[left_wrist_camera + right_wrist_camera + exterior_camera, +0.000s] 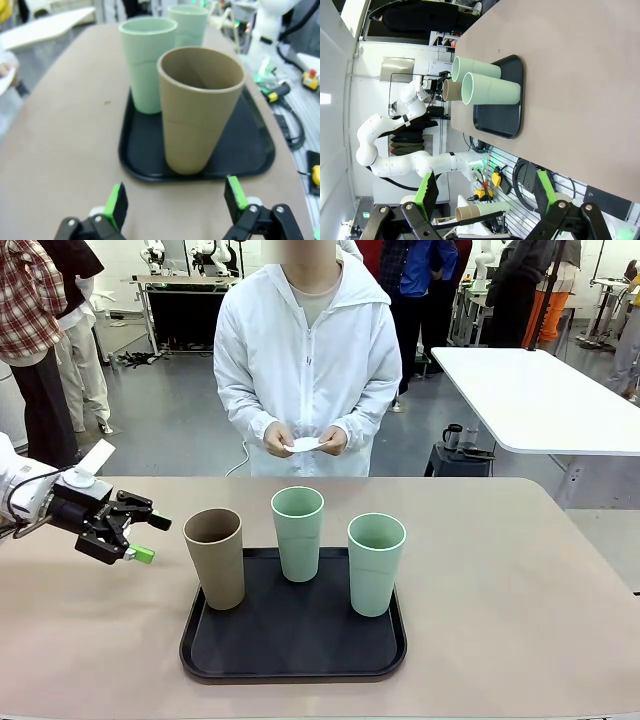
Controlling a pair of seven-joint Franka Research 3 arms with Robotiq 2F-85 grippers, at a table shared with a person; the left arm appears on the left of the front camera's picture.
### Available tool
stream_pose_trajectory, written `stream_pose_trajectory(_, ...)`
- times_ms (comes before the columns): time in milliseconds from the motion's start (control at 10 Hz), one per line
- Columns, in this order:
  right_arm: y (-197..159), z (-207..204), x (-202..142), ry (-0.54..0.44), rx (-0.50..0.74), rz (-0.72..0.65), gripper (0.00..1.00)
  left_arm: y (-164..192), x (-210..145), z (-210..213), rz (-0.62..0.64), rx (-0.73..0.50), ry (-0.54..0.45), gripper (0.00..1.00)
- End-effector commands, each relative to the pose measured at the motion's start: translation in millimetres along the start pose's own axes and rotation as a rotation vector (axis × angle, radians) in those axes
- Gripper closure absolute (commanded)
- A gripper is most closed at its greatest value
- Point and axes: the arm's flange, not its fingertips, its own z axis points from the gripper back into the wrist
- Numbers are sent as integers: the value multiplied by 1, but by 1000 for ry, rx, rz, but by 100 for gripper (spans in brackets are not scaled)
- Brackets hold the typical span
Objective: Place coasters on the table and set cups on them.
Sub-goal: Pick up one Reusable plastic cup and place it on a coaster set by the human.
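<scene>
All three cups stand upright on the black tray [290, 632], which sits mid-table toward the near edge. No coasters are laid yet, so there's nowhere to set them down. The coasters [305, 444], thin white paper rounds w/ edge detail too small to read, are held in the person's hands [333, 440] beyond the table's [520, 600] far edge.

Brown cup [215, 560] is at the tray's left edge; one green cup [298, 535] at its far edge, the other [376, 565] toward its right side. All are matte, tapered, no handles.

Left gripper [150, 539] hangs just off the tray's left edge, jaws wide and empty, lined up on the brown cup – prob. readying a side grasp. Right gripper [486, 192] is well back from the table, jaws wide, holding nothing.
</scene>
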Motion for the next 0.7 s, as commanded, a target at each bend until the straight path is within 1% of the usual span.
stream_pose_trajectory(0, 0, 0, 0, 1, 11, -3, 0, -3, -16, -7, -28, -47, -92, 0)
stream_pose_trajectory(200, 0, 0, 0, 1, 11, -3, 0, -1, -22, -14, -55, -70, -162, 0)
stream_pose_trajectory(300, 0, 0, 0, 1, 11, -3, 0, 3, -25, -19, -49, -71, -194, 0)
stream_pose_trajectory(600, 0, 0, 0, 1, 11, -3, 0, 11, -25, -38, -65, -56, -234, 0)
